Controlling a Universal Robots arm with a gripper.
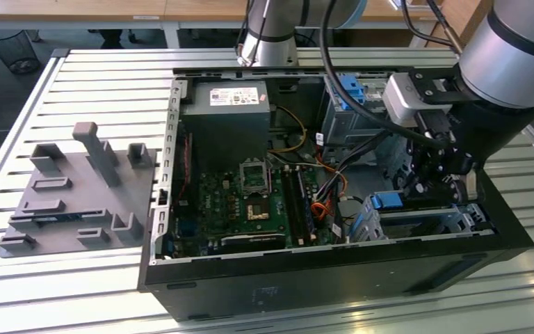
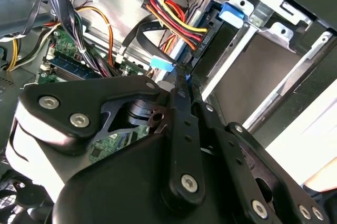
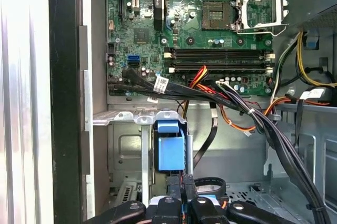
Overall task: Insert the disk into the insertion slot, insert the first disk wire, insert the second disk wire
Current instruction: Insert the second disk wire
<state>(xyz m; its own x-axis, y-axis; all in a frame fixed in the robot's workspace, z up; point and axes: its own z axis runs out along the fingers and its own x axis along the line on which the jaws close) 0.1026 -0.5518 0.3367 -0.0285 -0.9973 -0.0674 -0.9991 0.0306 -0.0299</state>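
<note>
On a slatted metal tabletop (image 1: 91, 83) with a grey fixture block (image 1: 77, 191) beside it, the open computer case (image 1: 341, 271) holds the end effector (image 2: 181, 79), fingers pinched narrow on a blue-tipped wire connector (image 2: 162, 64) among cable bundles (image 3: 253, 113), near the insertion slot (image 1: 425, 221).

A slatted metal bench (image 1: 100, 76) fills the near scene; far behind stand wooden desks (image 1: 137, 10) and a mesh bin (image 1: 11, 47).
</note>
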